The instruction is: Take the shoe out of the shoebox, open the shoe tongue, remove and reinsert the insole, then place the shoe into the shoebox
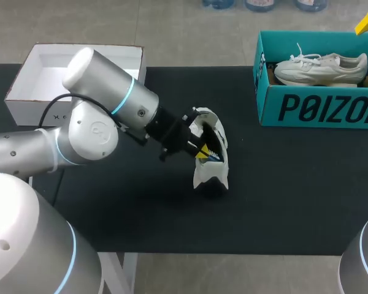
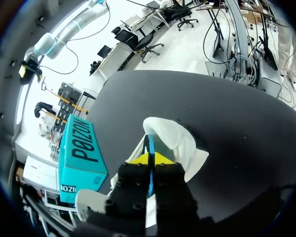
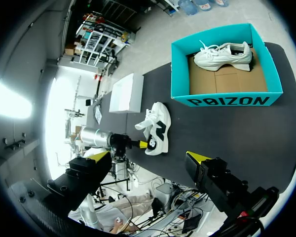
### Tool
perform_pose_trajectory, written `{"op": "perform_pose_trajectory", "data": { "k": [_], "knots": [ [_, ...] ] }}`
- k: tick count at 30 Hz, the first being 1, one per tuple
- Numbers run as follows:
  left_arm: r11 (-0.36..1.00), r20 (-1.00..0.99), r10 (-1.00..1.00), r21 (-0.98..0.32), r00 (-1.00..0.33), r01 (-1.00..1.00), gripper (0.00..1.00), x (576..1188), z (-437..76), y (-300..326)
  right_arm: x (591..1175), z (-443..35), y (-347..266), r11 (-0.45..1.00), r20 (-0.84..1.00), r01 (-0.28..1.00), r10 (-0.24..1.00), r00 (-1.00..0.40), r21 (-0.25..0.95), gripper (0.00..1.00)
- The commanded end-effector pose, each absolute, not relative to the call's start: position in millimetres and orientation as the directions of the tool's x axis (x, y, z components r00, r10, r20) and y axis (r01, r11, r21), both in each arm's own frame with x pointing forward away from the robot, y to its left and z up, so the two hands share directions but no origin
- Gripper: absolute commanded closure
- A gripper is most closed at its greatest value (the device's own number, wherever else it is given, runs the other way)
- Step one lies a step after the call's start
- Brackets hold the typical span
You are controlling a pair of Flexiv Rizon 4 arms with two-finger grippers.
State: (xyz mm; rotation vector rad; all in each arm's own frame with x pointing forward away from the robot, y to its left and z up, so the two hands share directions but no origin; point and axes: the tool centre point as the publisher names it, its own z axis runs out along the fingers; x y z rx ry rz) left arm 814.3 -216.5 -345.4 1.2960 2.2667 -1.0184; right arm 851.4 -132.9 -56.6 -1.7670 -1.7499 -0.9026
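Head view: black table (image 1: pixel 294 196) (teal shoebox (image 1: pixel 319 111))

I saw a white shoe (image 1: pixel 211 171) with black side marks on a black table (image 1: pixel 294 196), a blue insole (image 2: pixel 150 168) between yellow fingertips (image 2: pixel 161 159), a teal box (image 1: pixel 319 110) lettered black, a white box (image 1: pixel 24 98), and a silver arm (image 1: pixel 104 86) ringed pale blue.

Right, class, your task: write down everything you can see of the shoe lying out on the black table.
The shoe is a white sneaker with a black side mark, white laces and a soft-looking upper. It rests on the black table, apparently tipped on its side, collar turned toward the left gripper. That gripper's yellow tips sit inside the opening, pinching a thin blue strip, possibly the insole's edge. Nothing else touches it.
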Motion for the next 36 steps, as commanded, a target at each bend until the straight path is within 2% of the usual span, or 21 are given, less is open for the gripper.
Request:
{"op": "perform_pose_trajectory", "data": {
  "k": [1,10,15,16,17,18,19,20,24,25,26,27,28,29,30,32,33,36],
  "knots": [
    [0.315,-0.586,0.612,-0.435,-0.530,0.844,1.00,819.8,-353.9,-227.5,853.4,-56.3,-132.9,-0.055,0.741,0.993,0.670,-0.040,0.103,0.00],
    [0.310,-0.552,0.637,-0.455,-0.538,0.835,1.00,821.3,-368.1,-237.0,853.4,-56.3,-132.9,-0.055,0.741,0.993,0.670,-0.040,0.103,0.00],
    [0.308,-0.559,0.632,-0.455,-0.537,0.836,1.00,818.6,-357.1,-233.4,853.4,-56.3,-132.9,-0.055,0.741,0.993,0.670,-0.040,0.103,0.00],
    [0.310,-0.565,0.632,-0.443,-0.531,0.841,0.83,817.8,-352.4,-232.0,853.4,-56.3,-132.9,-0.055,0.741,0.993,0.670,-0.040,0.103,0.00],
    [0.312,-0.567,0.631,-0.440,-0.530,0.842,0.54,817.8,-349.6,-230.8,853.4,-56.3,-132.9,-0.055,0.741,0.993,0.670,-0.040,0.103,0.00],
    [0.312,-0.567,0.630,-0.440,-0.530,0.842,0.29,817.7,-347.7,-229.9,853.4,-56.3,-132.9,-0.055,0.741,0.993,0.670,-0.040,0.103,0.00],
    [0.317,-0.567,0.631,-0.435,-0.530,0.843,0.13,817.2,-344.9,-228.2,853.4,-56.3,-132.9,-0.055,0.741,0.993,0.670,-0.040,0.103,0.00],
    [0.317,-0.568,0.631,-0.433,-0.528,0.844,0.00,816.2,-342.7,-227.2,853.4,-56.3,-132.9,-0.055,0.741,0.993,0.670,-0.040,0.103,0.00],
    [0.316,-0.567,0.634,-0.430,-0.525,0.846,0.00,811.3,-337.1,-224.7,853.4,-56.3,-132.9,-0.055,0.741,0.993,0.670,-0.040,0.103,0.00],
    [0.316,-0.566,0.636,-0.429,-0.525,0.846,0.04,810.8,-336.3,-223.9,853.4,-56.3,-132.9,-0.055,0.741,0.993,0.670,-0.040,0.103,0.00],
    [0.316,-0.566,0.636,-0.430,-0.525,0.846,0.13,810.7,-336.1,-223.6,853.4,-56.3,-132.9,-0.055,0.741,0.993,0.670,-0.040,0.103,0.00],
    [0.316,-0.565,0.637,-0.430,-0.525,0.846,0.29,811.1,-336.0,-223.1,853.4,-56.3,-132.9,-0.055,0.741,0.993,0.670,-0.040,0.103,0.00],
    [0.317,-0.566,0.633,-0.433,-0.528,0.844,0.38,811.6,-335.7,-222.9,853.4,-56.3,-132.9,-0.055,0.741,0.993,0.670,-0.040,0.103,0.00],
    [0.316,-0.566,0.633,-0.434,-0.528,0.844,0.60,811.3,-334.3,-223.2,853.4,-56.3,-132.9,-0.055,0.741,0.993,0.670,-0.040,0.103,0.00],
    [0.311,-0.570,0.632,-0.434,-0.525,0.846,0.64,811.0,-332.4,-223.6,853.4,-56.3,-132.9,-0.055,0.741,0.993,0.670,-0.040,0.103,0.00],
    [0.303,-0.576,0.638,-0.422,-0.511,0.854,0.91,811.3,-323.9,-223.2,853.4,-56.3,-132.9,-0.055,0.741,0.993,0.670,-0.040,0.103,0.00],
    [0.303,-0.577,0.637,-0.422,-0.511,0.854,1.00,812.4,-319.3,-222.2,853.4,-56.3,-132.9,-0.055,0.741,0.993,0.670,-0.040,0.103,0.00],
    [0.291,-0.554,0.652,-0.448,-0.517,0.846,1.00,816.5,-310.4,-218.9,853.4,-56.3,-132.9,-0.055,0.741,0.993,0.670,-0.040,0.103,0.00]
  ]
}}
